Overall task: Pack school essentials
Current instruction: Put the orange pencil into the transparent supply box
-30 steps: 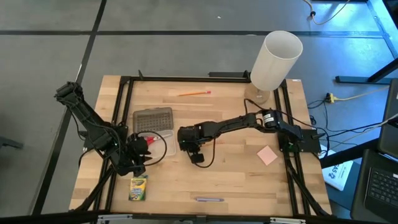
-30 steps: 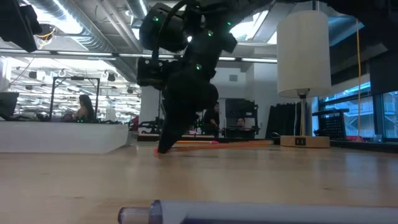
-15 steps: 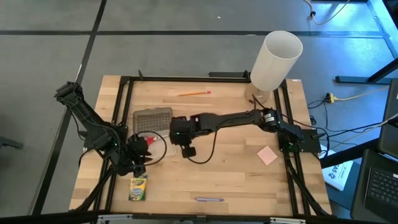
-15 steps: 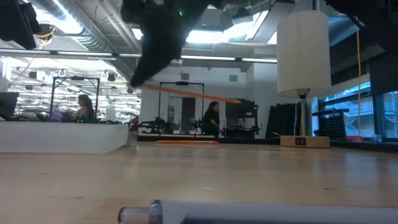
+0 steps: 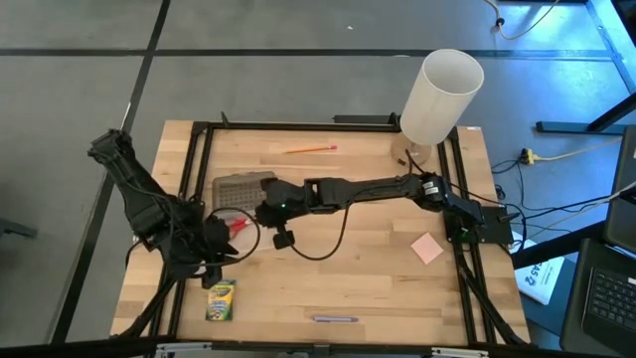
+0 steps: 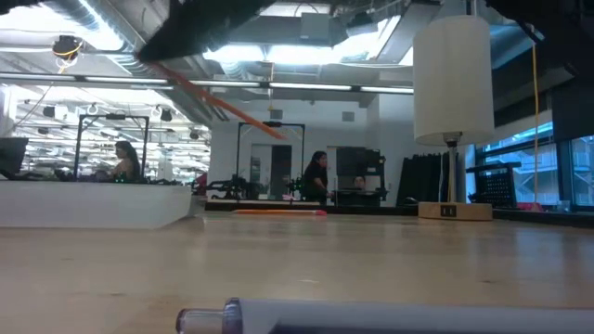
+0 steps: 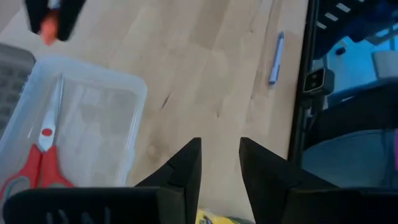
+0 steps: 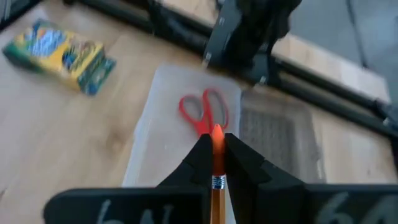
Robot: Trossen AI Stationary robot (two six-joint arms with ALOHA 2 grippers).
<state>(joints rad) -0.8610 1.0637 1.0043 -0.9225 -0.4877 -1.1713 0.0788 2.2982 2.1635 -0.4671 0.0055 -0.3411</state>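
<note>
My right gripper point(image 5: 260, 212) hangs over the clear case point(image 5: 241, 227) and is shut on an orange pencil point(image 6: 219, 98). Red-handled scissors point(image 8: 203, 112) lie inside the case. Its dimpled grey lid point(image 5: 244, 187) lies just beyond. My left gripper point(image 7: 219, 155) is open, near the case's near-left corner, touching nothing. The second orange pencil point(image 5: 310, 149) lies flat near the far edge. Also flat on the table are the crayon box point(image 5: 221, 299), the grey pen point(image 5: 335, 319) and the pink pad point(image 5: 427, 248). My right gripper pinches the orange pencil between its two fingers near the eraser end point(image 8: 216, 134), just past the metal band point(image 8: 216, 182). The pencil runs along the fingers. It is lifted clear of the table and slants down in the low view.
A tall white cylinder point(image 5: 442, 94) stands on a wooden base at the far right corner. A black frame point(image 5: 298, 126) runs around the table's edges. Bare wood lies between the case and the pink pad. People and equipment show in the room beyond.
My right gripper has risen and moved toward the table's left, from the table's middle to above the clear case. The pencil it holds, whose end touched the table a second ago, is now lifted clear and slants in the air.
</note>
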